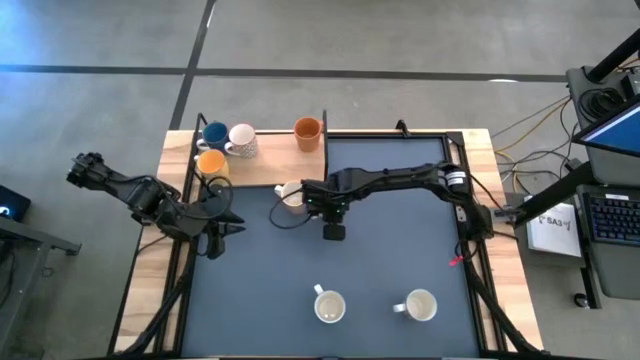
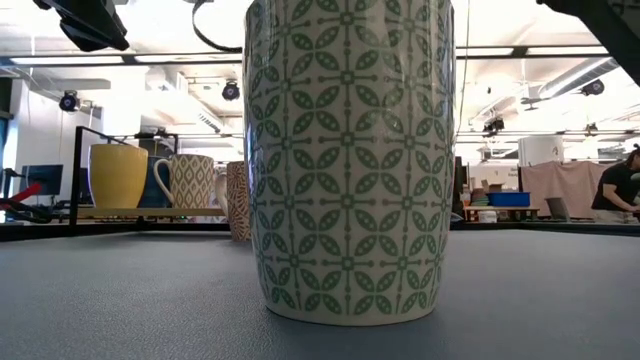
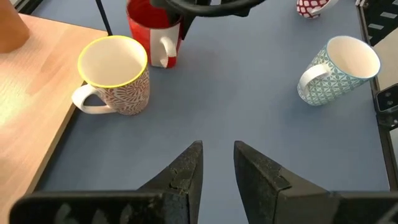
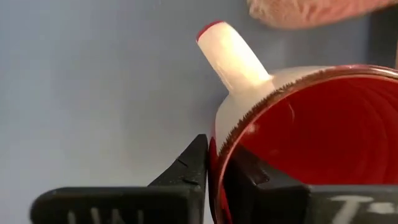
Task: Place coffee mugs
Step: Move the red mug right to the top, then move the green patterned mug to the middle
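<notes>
A red mug (image 4: 311, 118) with a white handle is upright, seen against the blue mat in the left wrist view as the red mug (image 3: 149, 34). My right gripper (image 4: 214, 155) is shut on its rim; from above, the right gripper (image 1: 331, 212) hides the mug. A cream patterned mug (image 1: 290, 196) stands just left of it, beside the wooden shelf. My left gripper (image 3: 217, 165) is open over bare mat at the table's left, the left gripper (image 1: 222, 228) touching nothing. Blue (image 1: 214, 134), white (image 1: 241, 140), orange (image 1: 307, 131) and yellow-orange (image 1: 211, 163) mugs stand on the shelf. My right gripper pinches the red mug's rim (image 4: 219, 144) right beside the white handle (image 4: 233, 56), one finger (image 4: 186, 171) outside the wall and one finger (image 4: 249, 174) inside the cup. It comes from above. Whether the mug's base rests on the mat cannot be told.
Two pale patterned mugs (image 1: 330, 306) (image 1: 420, 305) stand near the table's near edge; the green-patterned one (image 2: 348, 160) fills the low view. The wooden shelf (image 1: 262, 172) takes the far left corner. A black frame (image 1: 470, 200) borders the mat. Bare mat lies mid-table.
</notes>
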Motion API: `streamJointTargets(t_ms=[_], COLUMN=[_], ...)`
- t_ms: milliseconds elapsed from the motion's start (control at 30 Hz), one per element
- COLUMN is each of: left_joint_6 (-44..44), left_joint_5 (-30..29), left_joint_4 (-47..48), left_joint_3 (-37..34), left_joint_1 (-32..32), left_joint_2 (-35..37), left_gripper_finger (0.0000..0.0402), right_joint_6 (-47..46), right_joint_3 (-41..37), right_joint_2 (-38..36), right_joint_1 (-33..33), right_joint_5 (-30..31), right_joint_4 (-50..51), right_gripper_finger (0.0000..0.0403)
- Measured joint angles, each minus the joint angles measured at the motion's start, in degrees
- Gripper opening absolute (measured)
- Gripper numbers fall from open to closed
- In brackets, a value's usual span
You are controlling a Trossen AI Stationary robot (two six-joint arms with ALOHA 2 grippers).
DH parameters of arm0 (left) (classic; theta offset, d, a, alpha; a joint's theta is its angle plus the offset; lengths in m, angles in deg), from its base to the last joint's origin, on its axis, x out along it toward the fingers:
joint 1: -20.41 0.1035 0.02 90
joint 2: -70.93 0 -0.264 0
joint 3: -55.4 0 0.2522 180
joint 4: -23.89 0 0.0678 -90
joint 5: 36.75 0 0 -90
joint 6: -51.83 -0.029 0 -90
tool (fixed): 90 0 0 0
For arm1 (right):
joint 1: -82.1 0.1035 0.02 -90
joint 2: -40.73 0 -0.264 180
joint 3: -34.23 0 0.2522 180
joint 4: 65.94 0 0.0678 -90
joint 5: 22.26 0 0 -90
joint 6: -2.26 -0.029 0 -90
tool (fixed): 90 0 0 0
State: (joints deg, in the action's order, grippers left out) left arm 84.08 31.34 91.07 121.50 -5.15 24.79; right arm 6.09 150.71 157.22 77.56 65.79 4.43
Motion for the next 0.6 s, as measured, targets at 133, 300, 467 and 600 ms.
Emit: streamJointTargets(t_ms=[133,300,467,600], left_joint_6=[0.02,0.26,0.28,0.28], left_joint_5=[0.00,0.00,0.01,0.00], left_joint_4=[0.04,0.25,0.32,0.32], left_joint_3=[0.00,0.00,0.00,0.00], left_joint_1=[-0.02,-0.01,0.00,-0.02], left_joint_2=[0.00,-0.05,-0.05,-0.07], left_gripper_finger=[0.0073,0.0073,0.0073,0.0073], right_joint_6=[-0.17,-1.14,-1.62,-6.28], right_joint_3=[1.98,4.44,2.43,-1.55], right_joint_2=[-0.67,-3.12,-6.25,-8.20], right_joint_1=[-0.02,0.77,4.71,9.88], right_joint_5=[0.02,-0.10,-8.28,-10.50], right_joint_4=[0.39,3.68,6.18,5.91], right_gripper_finger=[0.0073,0.0109,0.0112,0.0100])
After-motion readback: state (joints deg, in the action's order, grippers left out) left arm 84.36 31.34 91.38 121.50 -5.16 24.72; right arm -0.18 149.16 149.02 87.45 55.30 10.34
